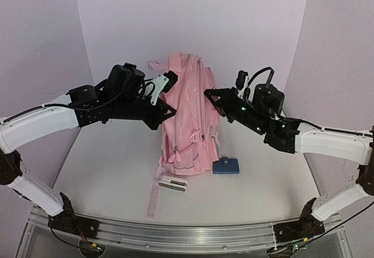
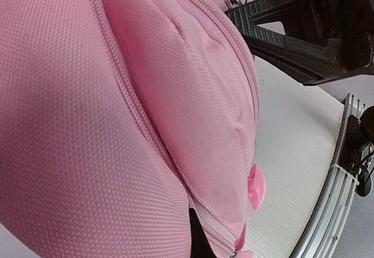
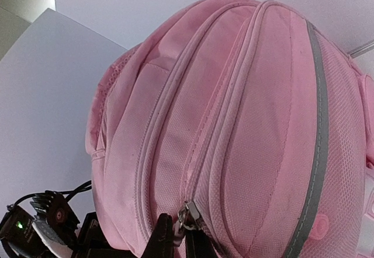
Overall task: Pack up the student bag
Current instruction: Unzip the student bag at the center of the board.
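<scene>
The student bag point(image 1: 186, 118), a large pink backpack, stands in the middle of the table and fills both wrist views point(image 2: 117, 124) point(image 3: 245, 124). My left gripper point(image 1: 168, 111) presses into its left side. In the left wrist view only one dark finger point(image 2: 198, 241) shows, pinched between folds of the pink fabric. My right gripper point(image 1: 208, 93) is at the bag's upper right side. In the right wrist view its fingers point(image 3: 161, 240) are shut on the metal zip pull point(image 3: 187, 218) of a closed zip. The right gripper also shows in the left wrist view point(image 2: 241, 16).
A small blue case point(image 1: 226, 166) lies on the table point(image 1: 263, 188) by the bag's right front corner. A white case lies beside a pink strap point(image 1: 153, 202) that trails towards the near edge. Purple walls stand close on three sides.
</scene>
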Action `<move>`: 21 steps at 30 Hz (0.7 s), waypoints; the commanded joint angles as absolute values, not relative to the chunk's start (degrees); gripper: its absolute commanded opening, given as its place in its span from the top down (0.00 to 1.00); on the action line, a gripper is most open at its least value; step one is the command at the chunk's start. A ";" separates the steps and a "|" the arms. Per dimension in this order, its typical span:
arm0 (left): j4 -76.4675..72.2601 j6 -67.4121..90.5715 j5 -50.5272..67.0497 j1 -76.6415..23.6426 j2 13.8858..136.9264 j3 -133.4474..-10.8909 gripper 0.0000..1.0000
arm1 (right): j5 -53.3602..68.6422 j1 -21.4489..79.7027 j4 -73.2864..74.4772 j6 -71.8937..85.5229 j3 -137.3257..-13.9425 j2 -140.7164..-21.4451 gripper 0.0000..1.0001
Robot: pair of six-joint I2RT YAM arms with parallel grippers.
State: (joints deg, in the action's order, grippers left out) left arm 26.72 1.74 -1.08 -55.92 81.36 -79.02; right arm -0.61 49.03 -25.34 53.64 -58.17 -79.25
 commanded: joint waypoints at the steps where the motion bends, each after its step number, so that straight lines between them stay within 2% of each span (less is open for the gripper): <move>1: 35.60 -8.63 0.55 -56.20 80.69 -77.13 1.00 | 0.15 46.22 -38.72 59.13 -66.18 -78.71 0.95; 9: 41.79 -17.06 -9.58 -56.16 85.13 -79.13 1.00 | 4.02 45.81 -49.28 71.57 -66.65 -80.79 0.94; 15: 40.19 -20.55 -12.94 -56.13 83.61 -76.99 1.00 | 0.64 45.77 -50.57 68.89 -65.64 -77.88 0.94; 18: 39.80 -21.13 -11.78 -55.44 82.14 -76.68 1.00 | -1.25 45.79 -45.46 63.46 -67.11 -76.88 0.88; 21: 40.35 -20.56 -6.66 -53.48 80.76 -77.71 1.00 | -0.52 45.78 -39.03 55.83 -69.89 -76.71 0.71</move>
